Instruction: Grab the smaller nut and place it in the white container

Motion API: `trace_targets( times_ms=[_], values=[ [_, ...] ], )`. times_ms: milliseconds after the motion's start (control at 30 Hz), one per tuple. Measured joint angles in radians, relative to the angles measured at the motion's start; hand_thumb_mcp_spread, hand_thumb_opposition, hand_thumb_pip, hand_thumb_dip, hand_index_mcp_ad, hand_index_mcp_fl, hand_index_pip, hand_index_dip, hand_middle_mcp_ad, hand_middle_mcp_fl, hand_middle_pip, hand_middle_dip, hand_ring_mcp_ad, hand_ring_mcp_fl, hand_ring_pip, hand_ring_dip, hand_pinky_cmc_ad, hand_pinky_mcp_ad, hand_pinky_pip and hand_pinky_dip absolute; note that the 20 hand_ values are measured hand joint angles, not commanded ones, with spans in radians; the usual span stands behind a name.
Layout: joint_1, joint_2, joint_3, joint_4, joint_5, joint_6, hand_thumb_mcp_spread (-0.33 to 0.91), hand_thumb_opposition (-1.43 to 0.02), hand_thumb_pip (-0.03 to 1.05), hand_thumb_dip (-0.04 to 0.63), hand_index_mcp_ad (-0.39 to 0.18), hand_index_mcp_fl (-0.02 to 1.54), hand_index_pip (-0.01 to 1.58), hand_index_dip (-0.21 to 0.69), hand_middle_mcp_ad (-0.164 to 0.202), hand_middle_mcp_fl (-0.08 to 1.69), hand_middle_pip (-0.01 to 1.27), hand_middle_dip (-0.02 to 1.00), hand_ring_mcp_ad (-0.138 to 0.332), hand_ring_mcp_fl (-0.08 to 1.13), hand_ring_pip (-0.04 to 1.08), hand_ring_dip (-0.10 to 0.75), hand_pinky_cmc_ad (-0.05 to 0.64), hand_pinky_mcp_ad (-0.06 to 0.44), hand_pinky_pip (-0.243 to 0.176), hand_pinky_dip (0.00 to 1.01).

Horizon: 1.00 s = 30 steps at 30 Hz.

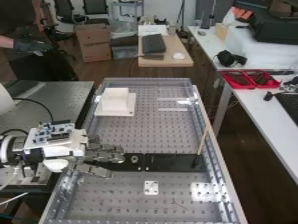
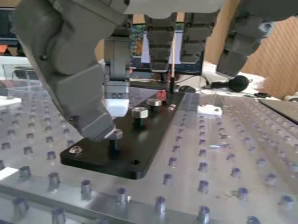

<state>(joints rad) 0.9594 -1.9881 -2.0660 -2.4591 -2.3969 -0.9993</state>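
In the high view the arm (image 1: 12,152) is cut off by the picture's edge, as is the near end of the bench (image 1: 120,204). The hand (image 1: 110,158) covers one end of the black plate (image 1: 166,163); small parts there are too small to tell apart. Inside of the white box (image 1: 116,102) can't be made out. In the wrist view the thumb (image 2: 76,95) hides part of the plate's edge and overlaps the nearest nut (image 2: 116,134); contact unclear. A white piece (image 2: 8,101) is cut off by the edge, shape unclear.
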Motion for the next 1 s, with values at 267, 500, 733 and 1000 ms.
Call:
trace_targets(
  times_ms=[267, 500, 733, 1000],
  values=[
    [0.001, -0.008, 0.003, 0.0, -0.006, -0.011, 0.46, -0.83, 0.69, 0.236, -0.194, 0.01, 1.56, 0.141, 0.07, 0.05, 0.13, 0.22, 0.117, 0.0, 0.09, 0.115, 0.337, 0.272, -0.061, 0.3],
    [0.002, -0.019, 0.004, 0.01, -0.004, -0.012, 0.46, -0.83, 0.69, 0.236, -0.19, 0.02, 1.56, 0.141, 0.068, 0.05, 0.13, 0.22, 0.108, 0.0, 0.09, 0.115, 0.333, 0.271, -0.061, 0.29],
    [0.001, -0.028, 0.008, 0.013, -0.004, -0.015, 0.47, -0.83, 0.69, 0.236, -0.192, 0.02, 1.56, 0.138, 0.066, 0.05, 0.13, 0.22, 0.101, 0.0, 0.09, 0.115, 0.333, 0.269, -0.061, 0.29],
    [-0.004, -0.034, 0.017, 0.004, -0.012, -0.025, 0.47, -0.83, 0.68, 0.239, -0.188, 0.02, 1.56, 0.138, 0.066, 0.08, 0.13, 0.22, 0.101, 0.0, 0.09, 0.115, 0.332, 0.267, -0.044, 0.29]
  ],
)
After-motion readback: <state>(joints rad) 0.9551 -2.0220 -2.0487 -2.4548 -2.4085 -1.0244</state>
